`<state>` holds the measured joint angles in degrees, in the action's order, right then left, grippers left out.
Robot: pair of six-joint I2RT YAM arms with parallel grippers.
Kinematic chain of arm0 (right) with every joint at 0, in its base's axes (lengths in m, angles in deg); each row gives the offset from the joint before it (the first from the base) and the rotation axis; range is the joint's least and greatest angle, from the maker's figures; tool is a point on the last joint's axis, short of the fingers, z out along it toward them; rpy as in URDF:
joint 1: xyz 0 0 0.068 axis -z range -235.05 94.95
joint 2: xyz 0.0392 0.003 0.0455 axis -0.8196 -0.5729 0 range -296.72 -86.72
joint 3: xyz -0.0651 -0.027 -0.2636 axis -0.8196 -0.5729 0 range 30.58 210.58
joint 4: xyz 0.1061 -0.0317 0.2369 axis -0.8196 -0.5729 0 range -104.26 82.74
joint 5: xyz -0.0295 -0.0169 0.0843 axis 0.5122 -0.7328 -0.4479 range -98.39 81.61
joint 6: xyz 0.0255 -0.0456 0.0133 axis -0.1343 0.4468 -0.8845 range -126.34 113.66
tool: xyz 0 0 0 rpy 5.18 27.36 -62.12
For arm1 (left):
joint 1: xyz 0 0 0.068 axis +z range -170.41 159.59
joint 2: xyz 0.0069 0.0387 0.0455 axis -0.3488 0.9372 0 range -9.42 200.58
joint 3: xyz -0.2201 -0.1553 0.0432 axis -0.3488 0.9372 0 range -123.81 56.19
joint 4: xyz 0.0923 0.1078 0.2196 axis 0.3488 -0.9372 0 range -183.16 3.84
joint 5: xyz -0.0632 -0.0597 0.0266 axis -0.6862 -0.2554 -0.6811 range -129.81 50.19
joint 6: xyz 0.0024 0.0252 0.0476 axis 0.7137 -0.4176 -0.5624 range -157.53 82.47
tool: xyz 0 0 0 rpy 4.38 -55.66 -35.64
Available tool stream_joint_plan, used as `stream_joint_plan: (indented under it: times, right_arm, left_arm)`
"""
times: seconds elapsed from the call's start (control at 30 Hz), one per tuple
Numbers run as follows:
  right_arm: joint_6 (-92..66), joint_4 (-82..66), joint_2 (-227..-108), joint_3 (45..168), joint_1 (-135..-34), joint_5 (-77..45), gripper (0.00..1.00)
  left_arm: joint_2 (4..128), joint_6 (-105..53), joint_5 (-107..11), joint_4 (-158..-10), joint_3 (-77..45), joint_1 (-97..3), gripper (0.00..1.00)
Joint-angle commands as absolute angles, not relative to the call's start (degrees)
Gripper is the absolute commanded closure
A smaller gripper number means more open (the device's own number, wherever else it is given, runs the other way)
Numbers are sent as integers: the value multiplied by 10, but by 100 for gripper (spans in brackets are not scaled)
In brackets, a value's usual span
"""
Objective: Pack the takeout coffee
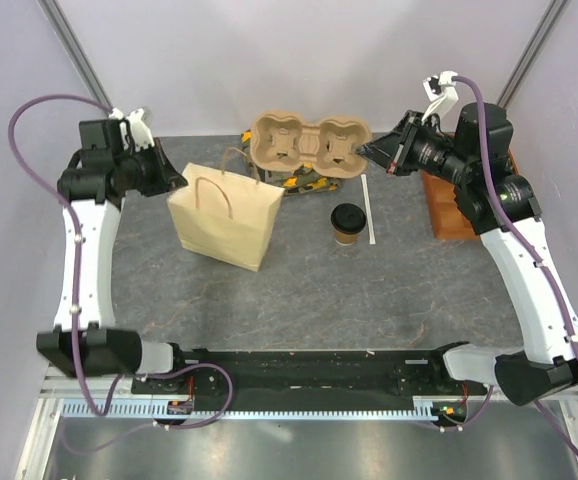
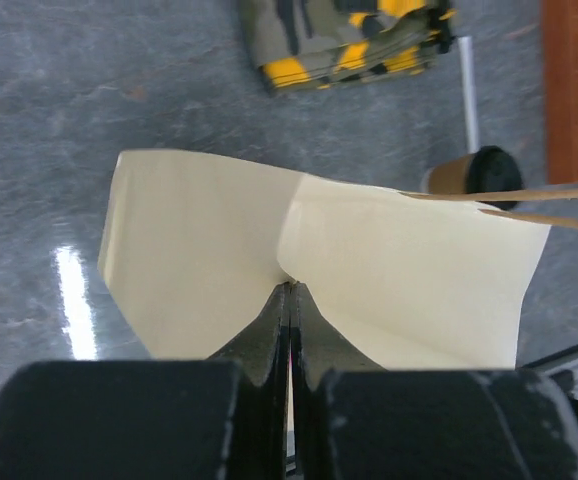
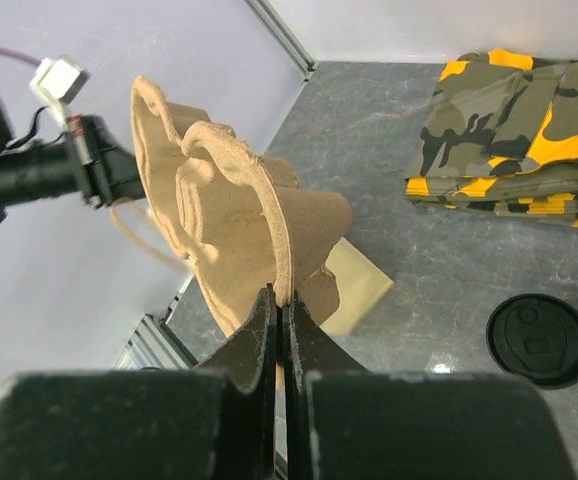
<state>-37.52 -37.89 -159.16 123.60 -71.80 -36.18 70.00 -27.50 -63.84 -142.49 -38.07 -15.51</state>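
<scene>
Top view puts the cup upright on the table, black lid on, between the bag and a white straw, close to both but touching neither. Its axis is vertical, so it has no preferred side for a grasp.

The left gripper is pinched shut on the bag's paper rim at the bag's left side. In the left wrist view the paper creases right at the fingertips, and the cup shows beyond the bag's far edge. The bag therefore stands between those fingers and the cup.

The right gripper is clamped on the rim of the tray, at the tray's right end. The tray appears to be held clear of the table, its long axis running left from the fingers along the back. How level it sits I cannot tell.

From the right fingers the cup lies nearer the robot and lower, slightly to their left, with nothing between. The right arm is plainly the closer one, but both arms are occupied, so I judge the tray must be set down before the cup can be taken
</scene>
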Motion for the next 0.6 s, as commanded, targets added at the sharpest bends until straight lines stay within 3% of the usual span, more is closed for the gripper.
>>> stream_joint_plan:
  times: [0.0,0.23,0.57]
  right_arm:
    - [-364,-396,-1584,1262,-745,-327,100]
    - [-325,-437,-1583,1275,-774,-325,100]
    - [-277,-463,-1559,1285,-794,-344,100]
  left_arm:
    - [571,-114,-721,-1296,-286,-162,98]
    - [513,18,-729,-1254,-156,-172,98]
    - [455,2,-681,-1249,-68,-199,98]
